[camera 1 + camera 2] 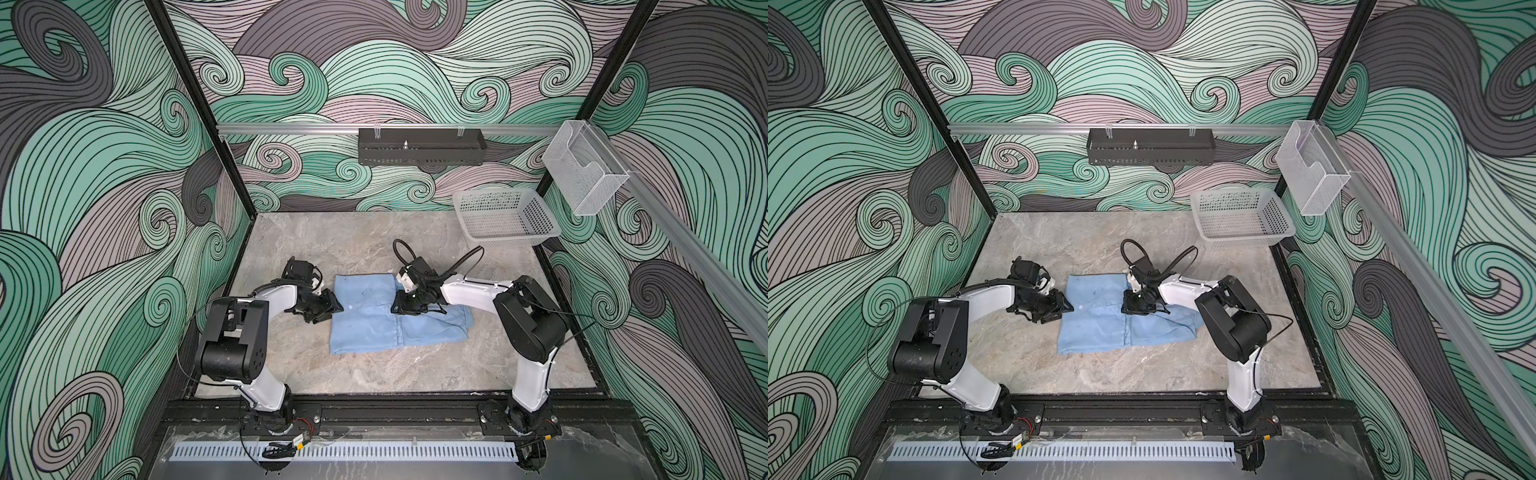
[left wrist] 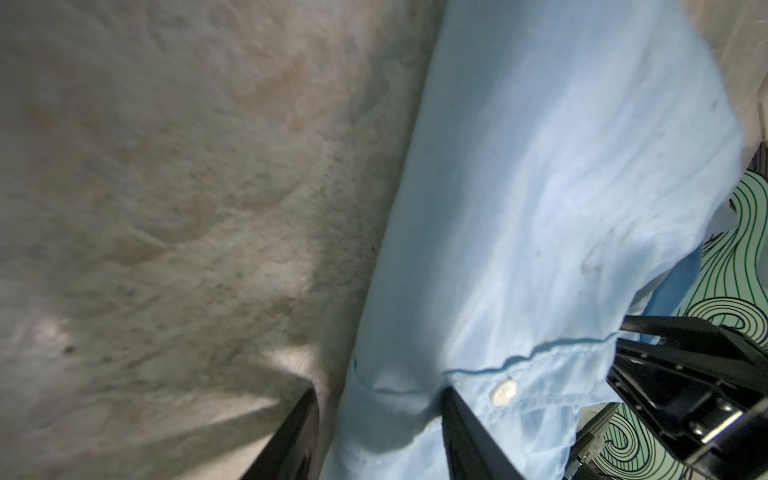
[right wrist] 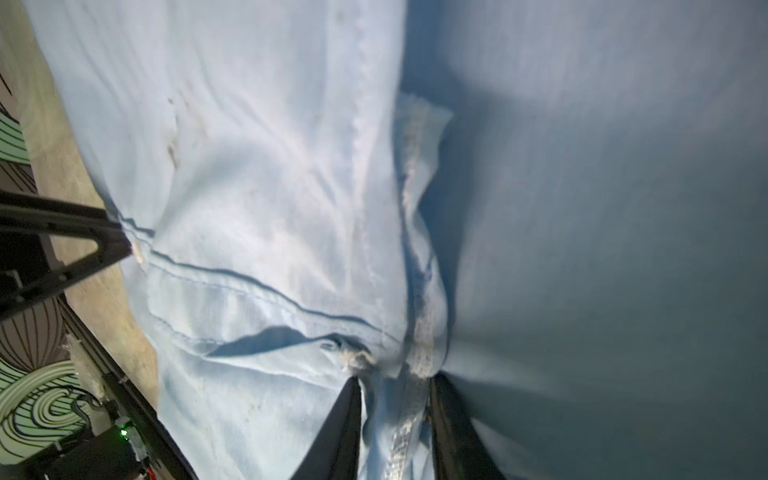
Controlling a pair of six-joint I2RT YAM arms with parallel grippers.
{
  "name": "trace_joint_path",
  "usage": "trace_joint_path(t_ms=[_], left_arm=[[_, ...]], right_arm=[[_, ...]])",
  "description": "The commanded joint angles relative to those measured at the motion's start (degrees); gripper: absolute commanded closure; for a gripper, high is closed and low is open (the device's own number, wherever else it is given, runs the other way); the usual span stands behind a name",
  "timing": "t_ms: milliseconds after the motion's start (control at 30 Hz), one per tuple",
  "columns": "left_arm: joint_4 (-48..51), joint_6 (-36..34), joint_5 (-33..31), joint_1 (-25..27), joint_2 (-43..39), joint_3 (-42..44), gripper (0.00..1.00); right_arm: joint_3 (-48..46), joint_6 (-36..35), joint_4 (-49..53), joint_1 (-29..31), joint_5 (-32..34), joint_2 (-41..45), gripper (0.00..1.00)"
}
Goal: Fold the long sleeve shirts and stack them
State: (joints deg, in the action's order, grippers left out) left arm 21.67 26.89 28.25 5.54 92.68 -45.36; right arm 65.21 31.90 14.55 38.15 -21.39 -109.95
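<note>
Now, shirt (image 1: 374, 328): we see it folded flat in the middle of the tabletop (image 1: 316, 237), apart from every edge.
Left tool (image 2: 378, 392): we find it spread, straddling the shirt border nearest the left edge, beside a white button (image 2: 503, 390).
Right tool (image 3: 395, 380): we see it part open around a bunched seam mid-shirt.
Basket (image 1: 505, 216): far right corner.

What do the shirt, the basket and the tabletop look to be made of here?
Shirt: thin woven cloth, matte light blue; it creases softly and shows stitched seams.
Basket: pale plastic, probably moulded; its walls are perforated in a regular grid.
Tabletop: grey veined stone look, matte; it may be only a printed laminate.
</note>
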Motion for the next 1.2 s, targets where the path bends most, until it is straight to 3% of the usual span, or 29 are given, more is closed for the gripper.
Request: trace_joint_path(t_ms=[0, 333, 600, 700, 800, 933, 1000, 1100, 1167], left_arm=[[-1.0, 1.7, -0.5, 0.9, 2.0, 2.9, 0.5], [-2.5, 3.2, 0.9, 1.3, 0.4, 3.8, 0.64], [5.6, 3.1, 1.4, 1.5, -1.6, -1.6, 1.0], [8.4, 2.0, 0.9, 1.5, -1.1, -2.9, 1.0], [9.9, 1.9, -0.2, 1.5, -1.1, -3.3, 1.0], [12.9, 1.4, -2.9, 1.4, -1.0, -4.5, 1.0], [14.3, 1.3, -4.2, 1.5, -1.6, -5.2, 1.0], [16.0, 1.0, -5.0, 1.5, -2.6, -6.4, 1.0], [17.4, 0.6, -4.8, 1.5, -2.6, -7.2, 1.0]], right_arm=[[-0.3, 1.2, 0.9, 0.2, -1.4, -2.7, 0.72], [-1.3, 2.5, -0.6, 0.2, -2.8, -3.0, 0.77], [-0.7, 3.9, -0.6, 0.6, -1.9, -1.3, 0.8], [-0.4, 4.0, 0.3, 0.9, -0.7, -0.9, 0.77], [-0.8, 3.6, 1.3, 1.2, 1.2, 1.5, 0.65], [-1.4, 2.1, 3.2, 1.1, 4.2, 5.9, 0.6], [-1.3, 1.6, 4.1, 1.0, 5.1, 6.8, 0.66], [-0.5, 1.3, 4.3, 1.1, 4.8, 5.6, 0.9], [0.4, 1.5, 3.8, 1.1, 3.3, 3.4, 1.0]])
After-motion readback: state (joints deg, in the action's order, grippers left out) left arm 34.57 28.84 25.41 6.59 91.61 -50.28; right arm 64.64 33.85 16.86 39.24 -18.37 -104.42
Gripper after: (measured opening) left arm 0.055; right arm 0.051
